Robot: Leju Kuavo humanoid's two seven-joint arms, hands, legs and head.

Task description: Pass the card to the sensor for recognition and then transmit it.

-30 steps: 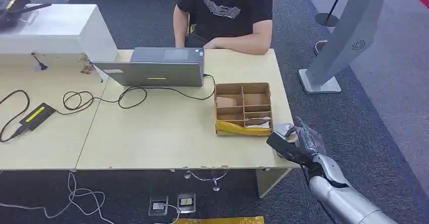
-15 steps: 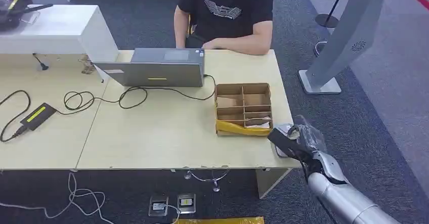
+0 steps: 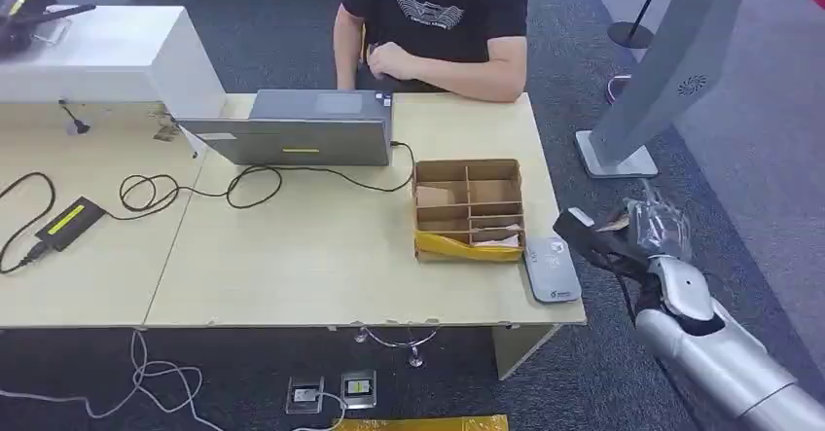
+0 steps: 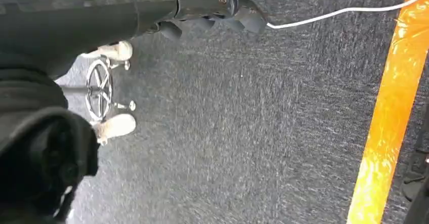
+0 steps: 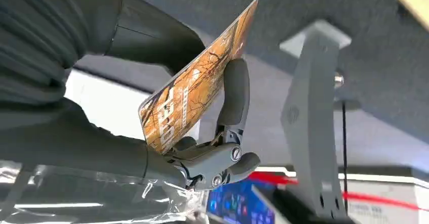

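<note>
My right hand (image 3: 623,238) hangs off the table's right edge, just right of the grey sensor pad (image 3: 552,269) that lies on the table's front right corner. It pinches an orange-brown patterned card (image 5: 195,86) between thumb and a finger (image 5: 233,92); in the head view the card (image 3: 615,224) is a small pale sliver at the hand. A person in a black shirt (image 3: 433,13) sits at the far side of the table. My left hand (image 4: 212,11) hangs low over the grey carpet, fingers curled, holding nothing.
A cardboard divider box (image 3: 468,209) with a yellow packet stands left of the sensor. A laptop (image 3: 297,131), cables and a black power brick (image 3: 66,223) lie on the table (image 3: 321,256). A grey kiosk stand (image 3: 642,90) rises at right.
My right hand has swung right and slightly up with the card, from over the table's front right corner to beyond its edge, uncovering the sensor pad. The person's hand moved toward the chest.
</note>
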